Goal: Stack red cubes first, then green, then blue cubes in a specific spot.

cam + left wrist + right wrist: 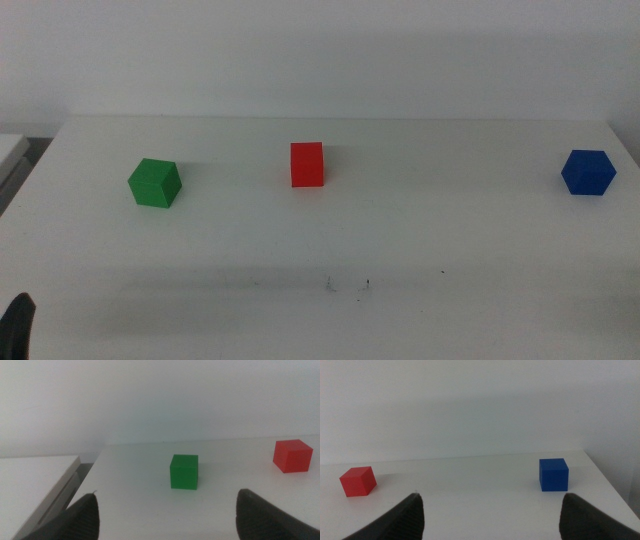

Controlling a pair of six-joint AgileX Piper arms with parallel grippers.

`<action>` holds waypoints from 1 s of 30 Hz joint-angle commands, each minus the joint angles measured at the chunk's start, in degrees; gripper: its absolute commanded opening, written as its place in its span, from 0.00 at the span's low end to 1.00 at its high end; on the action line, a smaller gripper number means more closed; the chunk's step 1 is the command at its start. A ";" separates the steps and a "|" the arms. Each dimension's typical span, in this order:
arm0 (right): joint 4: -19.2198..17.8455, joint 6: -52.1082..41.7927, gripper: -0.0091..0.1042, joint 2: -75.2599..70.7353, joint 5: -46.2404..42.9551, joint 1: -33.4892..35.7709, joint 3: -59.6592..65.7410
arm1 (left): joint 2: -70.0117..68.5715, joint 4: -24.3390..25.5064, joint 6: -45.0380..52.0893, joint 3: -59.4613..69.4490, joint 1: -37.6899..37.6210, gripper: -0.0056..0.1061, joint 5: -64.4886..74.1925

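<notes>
Three cubes stand apart on the white table. The green cube [154, 183] [184, 471] is at the left, the red cube [307, 164] [293, 456] [357, 481] at centre back, the blue cube [587, 172] [553, 474] at the far right. The spot [347, 284], a patch with tiny dark specks, lies in front of the red cube. My left gripper [167, 515] is open, well short of the green cube; only a dark tip [17, 325] of it shows at the middle view's bottom left. My right gripper [492, 517] is open, with nothing between its fingers.
A grey-white ledge [12, 150] [35, 480] adjoins the table's left edge. The table's right edge [612, 485] runs close beside the blue cube. A white wall rises behind the table's back edge.
</notes>
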 commanded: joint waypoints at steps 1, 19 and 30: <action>-0.47 -0.31 0.90 -0.29 -0.61 -0.16 0.03 | -0.20 0.22 -0.25 -0.01 -0.37 0.89 -1.26; -0.47 -0.31 0.90 -0.29 -0.61 -0.16 0.03 | 73.45 -9.67 -4.32 -71.49 -8.90 0.89 42.70; -0.47 -0.31 0.90 -0.29 -0.61 -0.16 0.03 | 111.46 -5.22 -12.69 -103.11 -22.93 0.89 44.73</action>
